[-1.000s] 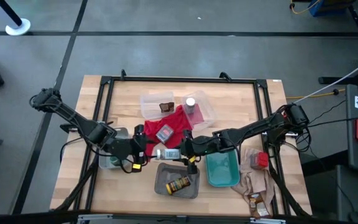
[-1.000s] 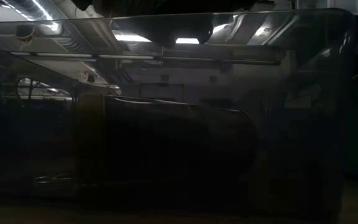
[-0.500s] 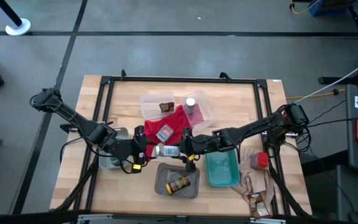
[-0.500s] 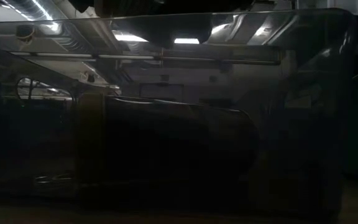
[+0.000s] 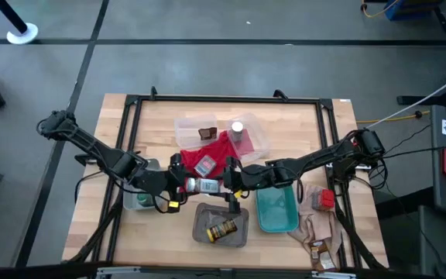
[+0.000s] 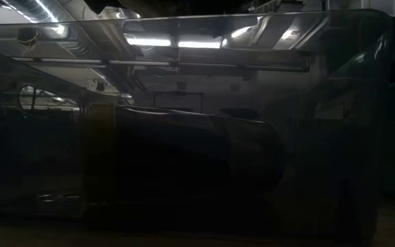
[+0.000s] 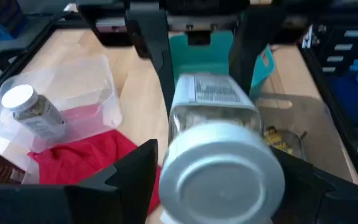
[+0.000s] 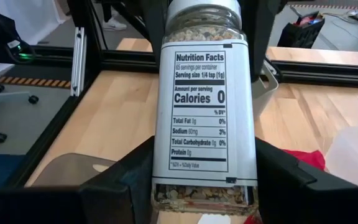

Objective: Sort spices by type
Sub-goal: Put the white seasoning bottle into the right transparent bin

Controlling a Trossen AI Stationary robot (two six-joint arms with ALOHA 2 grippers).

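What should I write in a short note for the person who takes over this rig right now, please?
Left gripper open around the cap and right gripper closed on one white-capped bottle, held level between them above the table's middle.
Done: yellow-labelled jar lies in the grey tray; a second white-capped bottle and a brown packet are in separate clear trays.
Left: red tin on the red cloth, red tin and packet on the beige cloth. Teal tray holds nothing.
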